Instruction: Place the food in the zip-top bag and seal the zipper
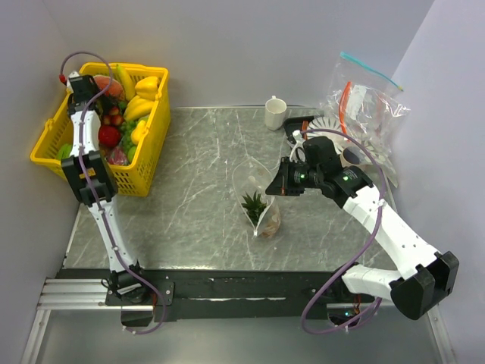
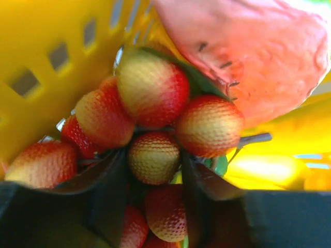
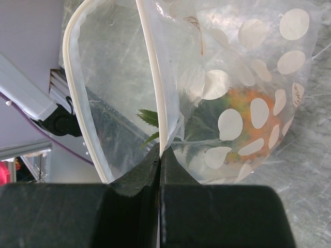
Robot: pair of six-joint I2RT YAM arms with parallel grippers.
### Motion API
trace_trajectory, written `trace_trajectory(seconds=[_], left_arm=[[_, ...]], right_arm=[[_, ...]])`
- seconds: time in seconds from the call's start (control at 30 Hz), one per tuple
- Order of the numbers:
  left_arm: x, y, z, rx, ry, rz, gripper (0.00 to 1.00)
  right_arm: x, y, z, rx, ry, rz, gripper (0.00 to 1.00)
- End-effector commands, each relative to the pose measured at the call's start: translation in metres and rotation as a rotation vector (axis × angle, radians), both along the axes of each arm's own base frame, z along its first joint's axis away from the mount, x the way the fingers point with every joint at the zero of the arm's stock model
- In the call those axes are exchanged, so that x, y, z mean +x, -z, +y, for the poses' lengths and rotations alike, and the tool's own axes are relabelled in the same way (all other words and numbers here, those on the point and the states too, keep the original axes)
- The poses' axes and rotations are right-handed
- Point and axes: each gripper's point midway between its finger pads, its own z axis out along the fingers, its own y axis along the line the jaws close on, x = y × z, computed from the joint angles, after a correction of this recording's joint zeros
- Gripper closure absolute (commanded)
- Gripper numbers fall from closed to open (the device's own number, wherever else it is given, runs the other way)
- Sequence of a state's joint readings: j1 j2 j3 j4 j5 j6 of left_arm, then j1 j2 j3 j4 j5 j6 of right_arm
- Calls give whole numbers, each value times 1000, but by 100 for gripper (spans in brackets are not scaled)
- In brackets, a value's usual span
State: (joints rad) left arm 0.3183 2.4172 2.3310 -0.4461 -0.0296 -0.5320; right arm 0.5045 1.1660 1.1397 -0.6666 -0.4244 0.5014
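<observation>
The pineapple (image 3: 243, 111) already lies inside the zip-top bag (image 3: 258, 62) on the table (image 1: 189, 152), its mouth held open by the right gripper (image 3: 159, 155) clenched on the edge, while the left gripper (image 2: 154, 173) clasps the lychees (image 2: 152, 90) in the yellow basket (image 2: 41, 62), so the apple (image 1: 108, 136) and the sealing of the zipper (image 3: 152, 77) are not yet done.

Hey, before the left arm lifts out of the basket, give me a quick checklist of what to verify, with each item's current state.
1. The left gripper straddles one of the lychees: ok.
2. Its hold on that lychee is firm: cannot tell.
3. The right gripper is shut on the zip-top bag at its rim: ok.
4. The bag mouth is open and the zipper unsealed: ok.
5. The pineapple is already inside the bag: ok.
6. The way out of the yellow basket is free: cannot tell; the watermelon slice crowds the lychees.
</observation>
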Motion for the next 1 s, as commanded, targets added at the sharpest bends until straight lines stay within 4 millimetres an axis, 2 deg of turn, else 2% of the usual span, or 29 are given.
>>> trace_trajectory(seconds=[0.0,0.03,0.07,0.1,0.13,0.2,0.23,0.27,0.3,0.33,0.37,0.4,0.47,0.5,0.57,0.6,0.67,0.7,0.77,0.8,0.87,0.9,0.93,0.97], left_arm=[[-3,-29,-6,17,65,-83,82],[-10,-64,-8,43,62,-139,87],[-13,-71,-9,50,64,-160,89],[-18,-87,-11,60,66,-184,93],[-26,-117,-15,68,69,-229,94],[-35,-141,-23,56,83,-259,94],[-44,-169,-30,48,93,-305,95],[-49,-174,-40,26,134,-315,96],[-60,-197,-46,31,141,-353,97],[-66,-197,-51,15,148,-351,97],[-72,-204,-58,6,171,-364,98],[-83,-222,-63,13,183,-393,98],[-94,-228,-76,-5,232,-399,98],[-105,-241,-83,-5,250,-415,98],[-116,-249,-92,-16,280,-424,99],[-127,-262,-105,-26,329,-447,99],[-138,-268,-120,-62,382,-465,99],[-153,-284,-137,-95,444,-504,99],[-165,-288,-154,-140,512,-536,96],[-183,-303,-173,-183,578,-568,96],[-196,-303,-189,-224,645,-608,95],[-216,-322,-202,-253,678,-662,95],[-224,-309,-214,-305,725,-647,94],[-233,-320,-221,-296,761,-701,94]], right_arm=[[3,-13,7,41,-14,-40,100],[3,-13,6,44,-10,-39,100],[3,-12,6,43,-9,-37,100],[2,-13,6,45,-9,-38,100],[1,-13,5,47,-8,-40,100],[0,-13,4,47,-5,-41,100],[0,-14,5,49,-7,-42,100],[0,-14,5,49,-6,-43,100],[-1,-15,5,52,-8,-45,100],[-2,-16,6,62,-14,-43,100],[-3,-17,7,69,-17,-41,100],[-5,-20,9,82,-28,-43,100],[-6,-19,9,91,-28,-35,100],[-8,-22,10,102,-35,-36,100],[-9,-25,11,113,-39,-34,100],[-10,-27,12,119,-43,-34,100],[-10,-32,12,127,-47,-42,100],[-11,-34,12,127,-48,-42,100],[-11,-39,13,135,-50,-50,100],[-11,-42,13,140,-50,-53,100],[-12,-44,14,148,-55,-49,100],[-13,-45,15,159,-59,-46,100],[-14,-46,16,166,-64,-41,100],[-14,-45,17,168,-67,-38,100]])
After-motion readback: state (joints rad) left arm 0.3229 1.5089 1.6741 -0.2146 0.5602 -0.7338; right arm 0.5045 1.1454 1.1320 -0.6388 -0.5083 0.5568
